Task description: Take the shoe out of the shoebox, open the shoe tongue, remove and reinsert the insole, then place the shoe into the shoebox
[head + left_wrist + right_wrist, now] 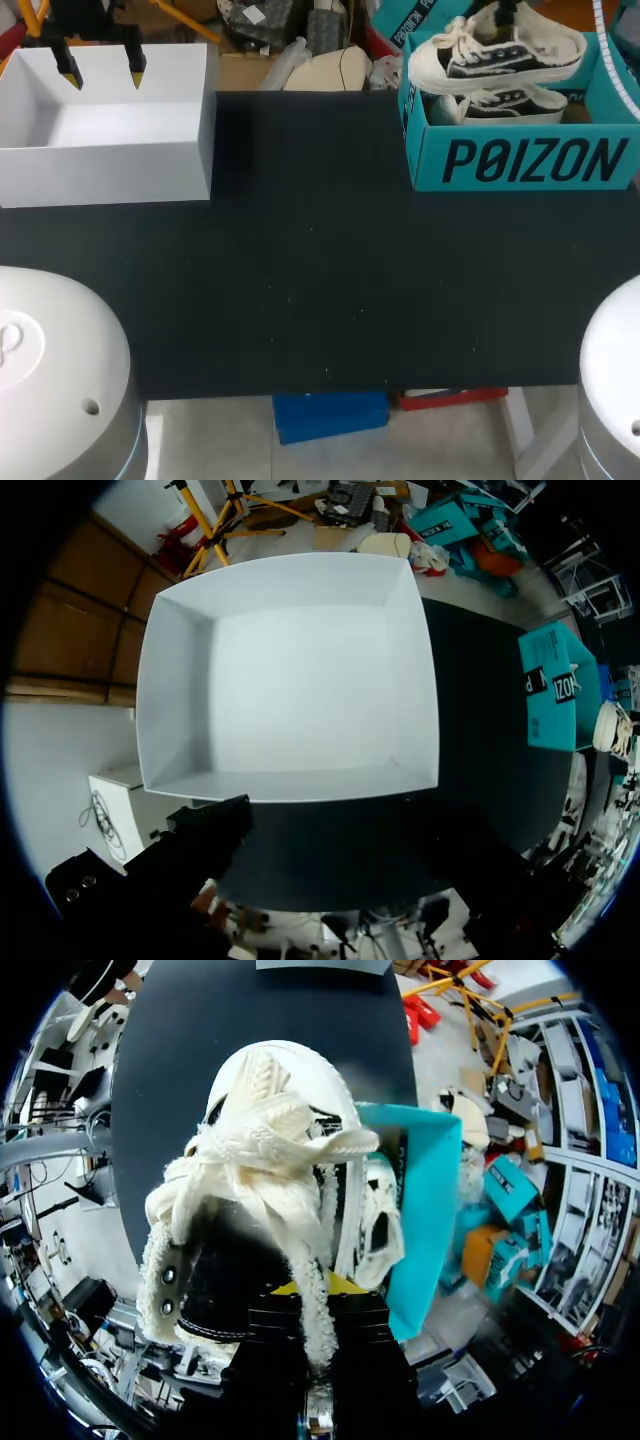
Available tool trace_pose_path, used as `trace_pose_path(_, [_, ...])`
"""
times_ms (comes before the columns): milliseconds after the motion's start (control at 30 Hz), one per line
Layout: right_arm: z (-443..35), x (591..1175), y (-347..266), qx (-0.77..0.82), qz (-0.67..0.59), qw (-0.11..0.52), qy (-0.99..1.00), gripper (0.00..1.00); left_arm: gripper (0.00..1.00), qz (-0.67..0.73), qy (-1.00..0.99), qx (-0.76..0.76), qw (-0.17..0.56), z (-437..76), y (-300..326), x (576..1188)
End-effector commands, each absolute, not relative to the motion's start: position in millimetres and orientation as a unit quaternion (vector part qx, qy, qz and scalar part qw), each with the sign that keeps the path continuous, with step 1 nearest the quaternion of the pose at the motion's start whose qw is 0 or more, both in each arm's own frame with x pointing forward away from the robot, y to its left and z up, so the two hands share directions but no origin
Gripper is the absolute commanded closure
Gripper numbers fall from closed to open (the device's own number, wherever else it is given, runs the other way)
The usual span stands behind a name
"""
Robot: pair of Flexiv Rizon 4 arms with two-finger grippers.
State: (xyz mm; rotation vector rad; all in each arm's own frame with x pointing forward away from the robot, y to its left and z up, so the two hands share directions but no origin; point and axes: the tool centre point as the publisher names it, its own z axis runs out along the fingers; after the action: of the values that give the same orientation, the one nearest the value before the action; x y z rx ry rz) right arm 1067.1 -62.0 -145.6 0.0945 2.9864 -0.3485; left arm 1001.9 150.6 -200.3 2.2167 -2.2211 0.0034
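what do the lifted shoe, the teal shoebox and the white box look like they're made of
lifted shoe: looks like black canvas with a white rubbery sole and fuzzy woven laces, judging by their frayed weave. teal shoebox: likely matte printed cardboard, with thin folded walls. white box: smooth, matte, thin flat walls; cardboard or plastic sheet, cannot tell.

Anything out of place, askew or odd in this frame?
Nothing spilled or damaged. One shoe sits raised above the teal shoebox, held by the right pincer, over a second shoe lying inside.
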Motion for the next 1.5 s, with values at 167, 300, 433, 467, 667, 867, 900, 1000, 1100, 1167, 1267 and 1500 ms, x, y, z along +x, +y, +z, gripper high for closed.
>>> trace_pose_path(167, [-44.7,960.0,41.7,0.016,-0.117,0.129,0.985,1.0,0.0,-0.001,-0.708,0.706,0.002,-200.0,150.4,1002.0])
trace_pose_path(300, [-57.7,927.0,82.8,-0.001,-0.098,0.118,0.988,1.0,0.0,-0.001,-0.708,0.706,0.002,-200.0,150.4,1002.0])
trace_pose_path(433, [-86.6,904.3,126.5,0.001,-0.075,0.097,0.992,1.0,0.0,-0.001,-0.708,0.706,0.002,-200.0,150.4,1002.0])
trace_pose_path(467, [-94.5,900.4,135.7,0.002,-0.075,0.093,0.993,1.0,0.0,-0.001,-0.708,0.706,0.002,-200.0,150.4,1002.0])
trace_pose_path(667, [-143.2,880.8,195.8,0.011,-0.063,0.073,0.995,1.0,0.0,-0.001,-0.708,0.706,0.002,-200.0,150.4,1002.0])
trace_pose_path(867, [-200.7,868.3,239.3,0.018,-0.075,0.041,0.996,1.0,0.0,-0.001,-0.708,0.706,0.002,-200.0,150.4,1002.0])
trace_pose_path(900, [-211.7,866.7,245.2,0.02,-0.073,0.039,0.996,1.0,0.0,-0.001,-0.708,0.706,0.002,-200.0,150.4,1002.0])
trace_pose_path(1000, [-241.1,860.4,261.6,0.023,-0.069,0.027,0.997,1.0,0.0,-0.001,-0.708,0.706,0.002,-200.0,150.4,1002.0])
trace_pose_path(1100, [-269.0,852.9,276.8,0.005,-0.058,0.028,0.998,1.0,0.0,-0.001,-0.708,0.706,0.002,-200.0,150.4,1002.0])
trace_pose_path(1167, [-283.9,848.5,282.0,0.014,-0.041,0.026,0.999,1.0,0.0,-0.001,-0.708,0.706,0.002,-200.0,150.4,1002.0])
trace_pose_path(1267, [-302.9,841.3,284.4,0.019,-0.036,0.027,0.999,1.0,0.0,-0.001,-0.708,0.706,0.002,-200.0,150.4,1002.0])
trace_pose_path(1500, [-336.5,831.2,282.0,0.014,-0.046,0.021,0.999,1.0,0.0,-0.001,-0.708,0.706,0.002,-200.0,150.4,1002.0])
